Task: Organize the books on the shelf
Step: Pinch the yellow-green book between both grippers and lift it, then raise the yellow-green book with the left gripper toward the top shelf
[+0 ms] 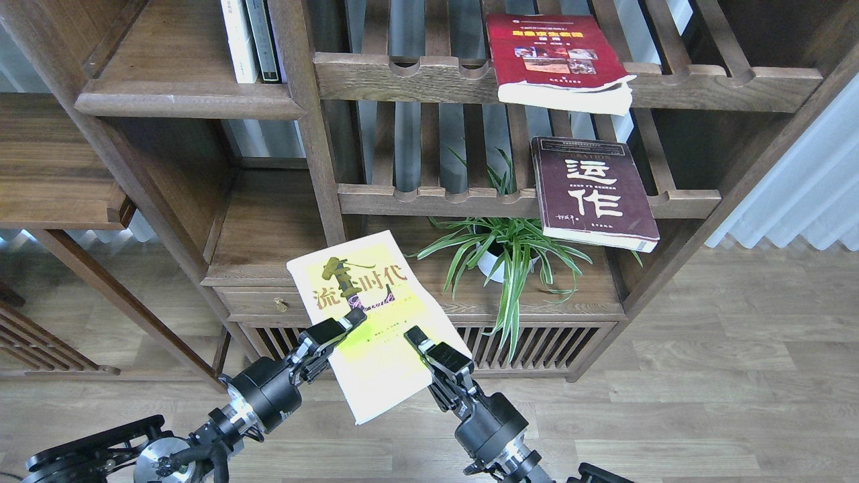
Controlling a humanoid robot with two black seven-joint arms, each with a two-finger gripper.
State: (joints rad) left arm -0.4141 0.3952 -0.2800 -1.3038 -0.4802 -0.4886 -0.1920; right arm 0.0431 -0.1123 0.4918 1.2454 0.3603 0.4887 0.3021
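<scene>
Yellow-green book [372, 315] sits at lower centre of the frame, tilted, pinched at its left edge by the left gripper [354, 318]. Right gripper [417, 337] steadies the right edge, probably to stop sag; its opening cannot be told.

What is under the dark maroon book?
The dark maroon book lies flat on a slatted rack, its near edge overhanging the rail. Below it, a potted plant stands on the cabinet top. The slats beneath the cover are hidden.
</scene>
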